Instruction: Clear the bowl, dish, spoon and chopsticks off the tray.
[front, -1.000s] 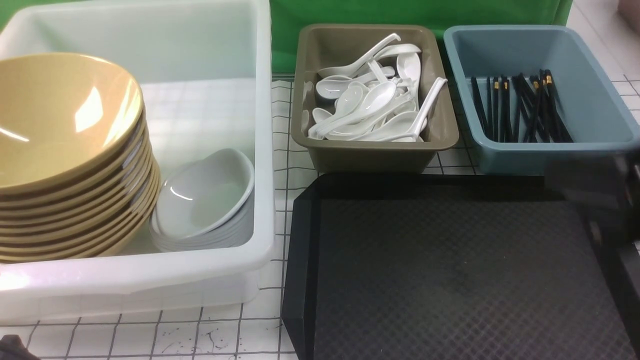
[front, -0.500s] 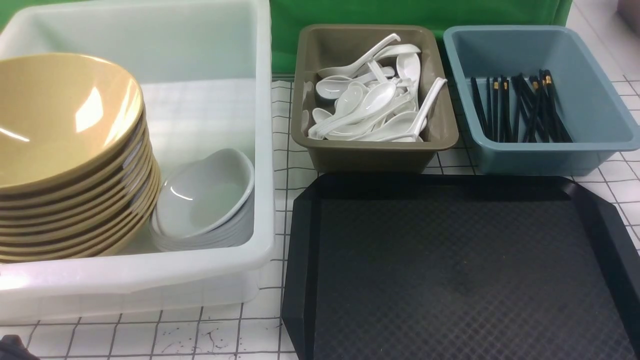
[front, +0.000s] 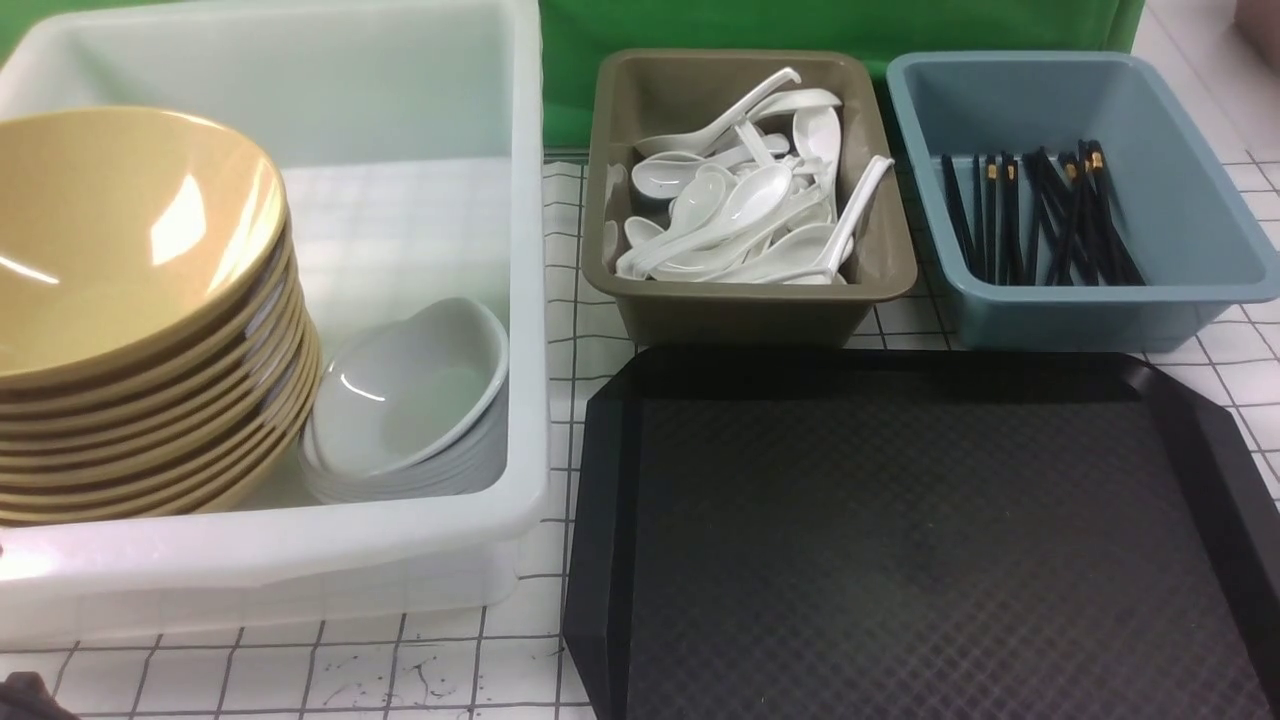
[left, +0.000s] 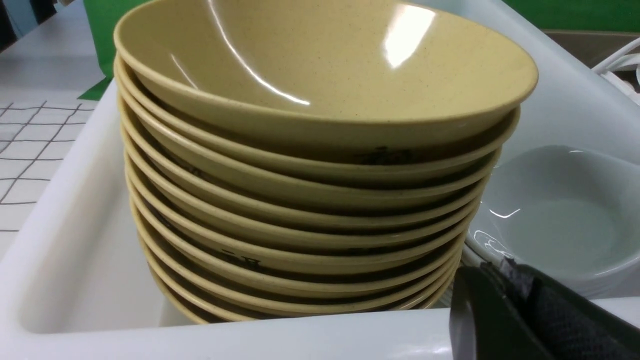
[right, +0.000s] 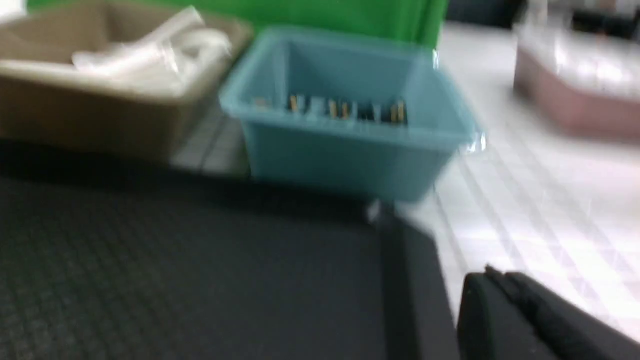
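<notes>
Front view shows the tray bare and everything sorted

Front view first: the big black plastic tray with cut-off corners (front: 900, 540) has nothing on it. It looks like the clearing job is done.

Each kind of thing has its own home, so like goes with like. The wide shiny yellow bowl (front: 120, 230) sits on top of a stack of the same bowls at the left edge of the big white plastic tub (front: 520, 300). The small white dish (front: 410, 390) rests tilted on a pile of dishes just beside that stack, leaning toward it. The white soup spoons (front: 740, 200) lie heaped in the olive tub (front: 750, 310). The thin black chopsticks with gold bands (front: 1040, 215) lie in the blue tub (front: 1090, 310). I cannot tell which spoon or pair came last.

Both tubs stand just past the tray's far edge, an easy reach.

The left gripper (left: 520, 320) hangs near the white tub's near wall, jaws closed, holding nothing. The right gripper (right: 530, 320) is by the tray's right edge, also closed and empty.
</notes>
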